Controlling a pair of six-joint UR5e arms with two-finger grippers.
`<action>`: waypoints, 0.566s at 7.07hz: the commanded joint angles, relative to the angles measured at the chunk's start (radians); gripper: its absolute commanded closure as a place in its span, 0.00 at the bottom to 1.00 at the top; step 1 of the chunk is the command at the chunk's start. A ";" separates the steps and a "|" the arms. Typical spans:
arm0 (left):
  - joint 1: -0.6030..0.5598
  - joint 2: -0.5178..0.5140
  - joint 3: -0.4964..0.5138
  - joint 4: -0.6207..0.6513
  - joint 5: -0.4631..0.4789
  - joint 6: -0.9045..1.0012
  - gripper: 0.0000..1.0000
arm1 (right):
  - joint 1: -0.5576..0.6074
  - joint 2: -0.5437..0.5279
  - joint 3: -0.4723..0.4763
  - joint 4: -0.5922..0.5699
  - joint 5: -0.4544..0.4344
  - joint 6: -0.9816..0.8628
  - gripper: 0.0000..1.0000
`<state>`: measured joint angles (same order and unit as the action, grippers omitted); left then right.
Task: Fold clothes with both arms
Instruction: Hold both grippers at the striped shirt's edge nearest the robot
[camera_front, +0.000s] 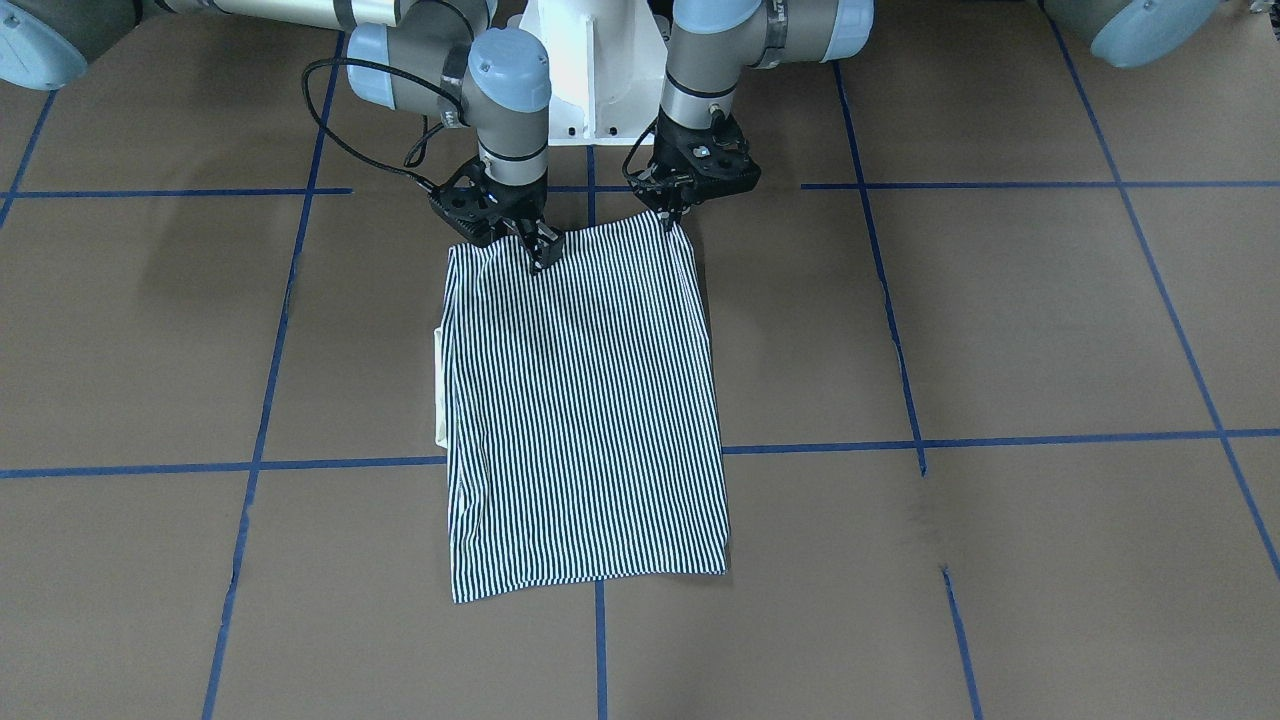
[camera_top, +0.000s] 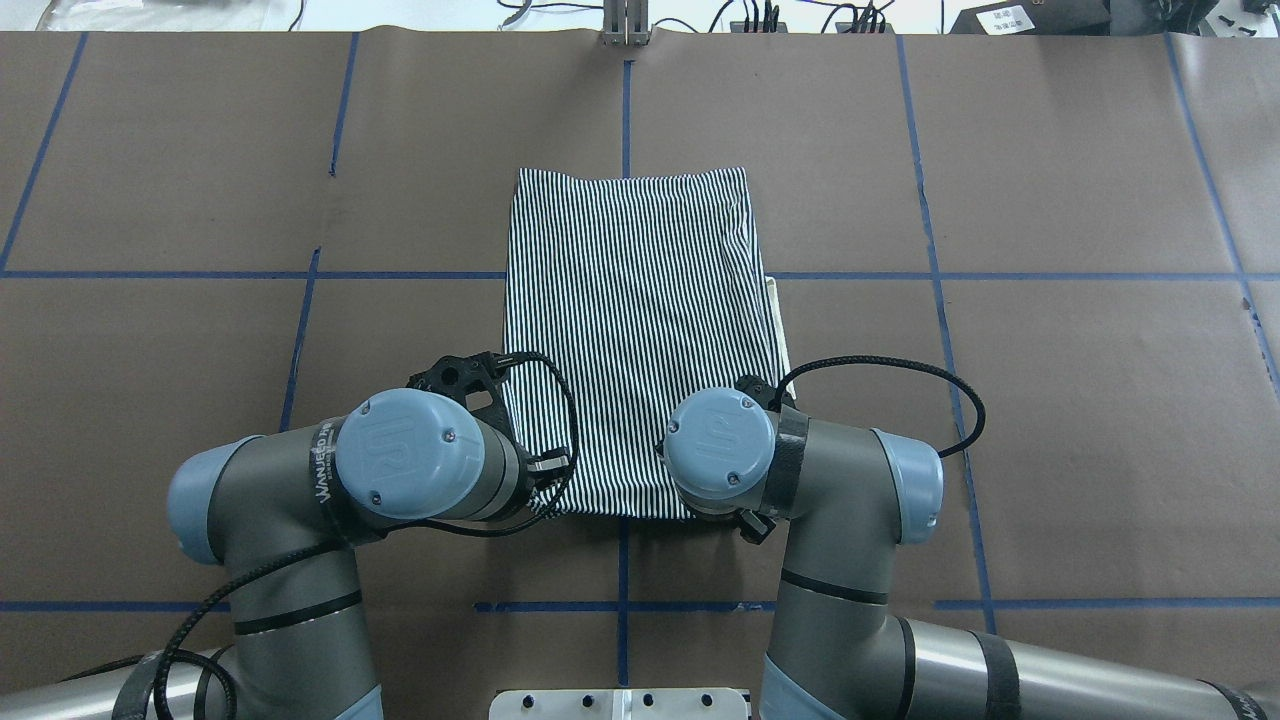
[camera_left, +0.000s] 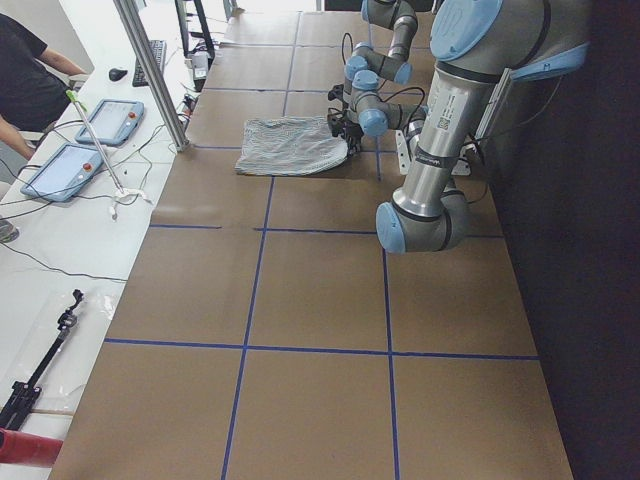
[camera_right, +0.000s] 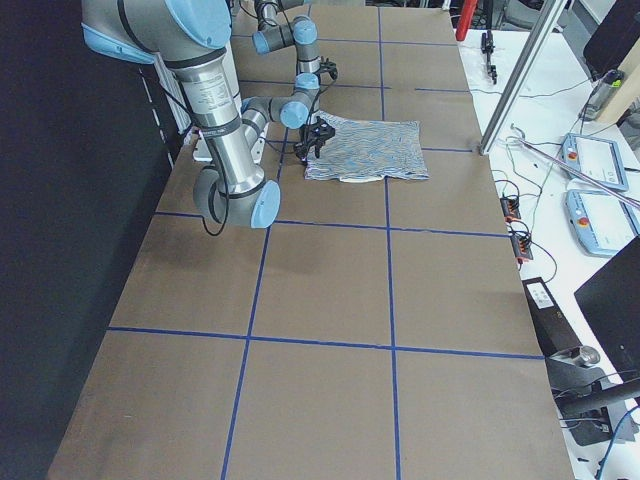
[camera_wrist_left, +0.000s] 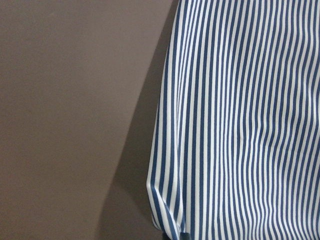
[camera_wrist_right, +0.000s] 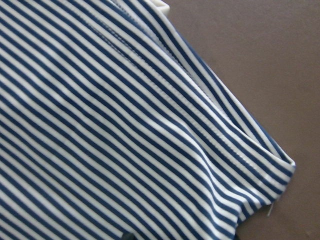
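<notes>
The striped polo shirt (camera_front: 585, 400) lies folded into a long rectangle in the middle of the table, also in the overhead view (camera_top: 635, 330). A strip of its cream collar (camera_front: 440, 390) pokes out on one long side. My left gripper (camera_front: 668, 213) is shut on the shirt's corner nearest the robot. My right gripper (camera_front: 543, 252) is closing on the same near edge, a little in from the other corner. The left wrist view shows the striped cloth (camera_wrist_left: 240, 120) draping from the grip. The right wrist view shows a hemmed corner (camera_wrist_right: 280, 162).
The white pedestal base (camera_front: 600, 70) stands just behind the shirt's near edge. Blue tape lines (camera_front: 1000, 440) grid the brown table. On the operators' side are a metal post (camera_left: 150, 70), tablets (camera_left: 65, 170) and cables.
</notes>
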<state>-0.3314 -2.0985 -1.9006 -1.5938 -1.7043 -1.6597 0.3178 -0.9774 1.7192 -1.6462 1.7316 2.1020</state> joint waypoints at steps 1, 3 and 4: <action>0.000 0.000 0.000 0.000 0.000 0.000 1.00 | 0.009 0.002 0.022 -0.003 -0.003 0.003 1.00; 0.000 -0.002 0.000 0.000 0.000 0.000 1.00 | 0.023 0.003 0.023 -0.003 0.003 -0.003 1.00; 0.000 -0.002 0.001 0.000 0.002 0.000 1.00 | 0.026 0.003 0.023 -0.003 0.008 -0.003 1.00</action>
<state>-0.3313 -2.0995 -1.9004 -1.5938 -1.7039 -1.6598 0.3384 -0.9744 1.7416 -1.6489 1.7349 2.0995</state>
